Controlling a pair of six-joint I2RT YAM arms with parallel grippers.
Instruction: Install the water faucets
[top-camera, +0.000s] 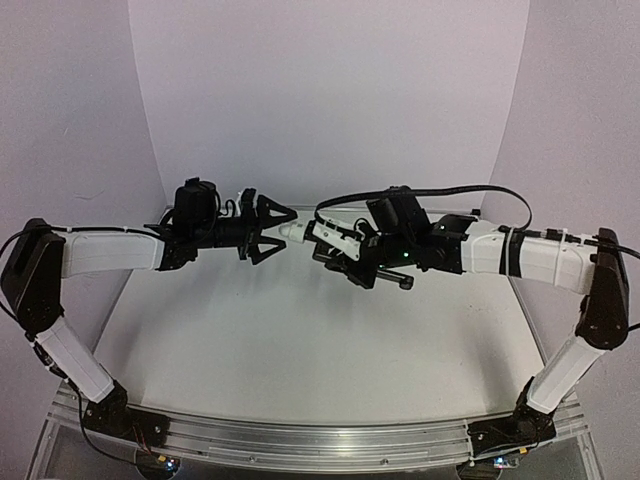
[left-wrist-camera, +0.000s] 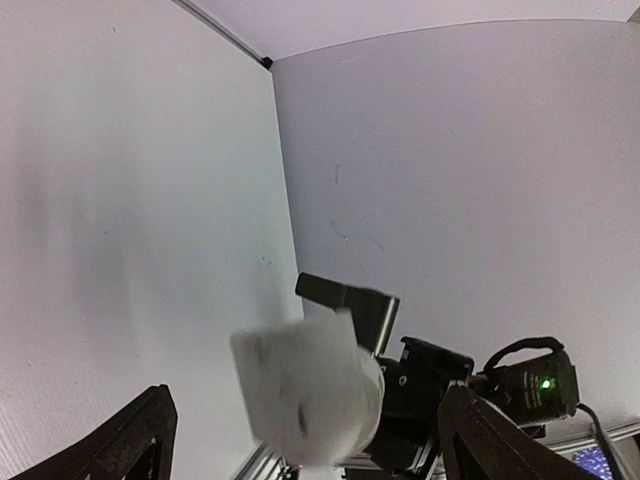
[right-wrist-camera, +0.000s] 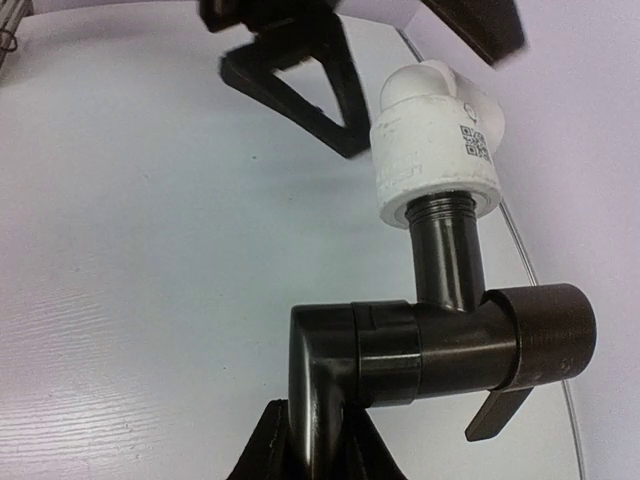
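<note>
A dark metal water faucet (right-wrist-camera: 420, 345) is held above the table, its spout clamped in my right gripper (right-wrist-camera: 320, 445), which is shut on it. Its threaded stem enters a white plastic fitting (right-wrist-camera: 435, 160) with a small QR label. My left gripper (top-camera: 278, 228) stands open, fingers spread on either side of the fitting's (top-camera: 293, 232) tip without touching it. In the left wrist view the fitting (left-wrist-camera: 310, 390) is a blurred white lump between the two fingers (left-wrist-camera: 135, 440), with the faucet's lever handle (left-wrist-camera: 345, 298) behind it.
The white tabletop (top-camera: 300, 340) lies below both arms, closed in by white backdrop walls (top-camera: 330, 90). An aluminium rail (top-camera: 300, 440) carries the arm bases at the near edge. A black cable (top-camera: 450, 190) loops over the right arm.
</note>
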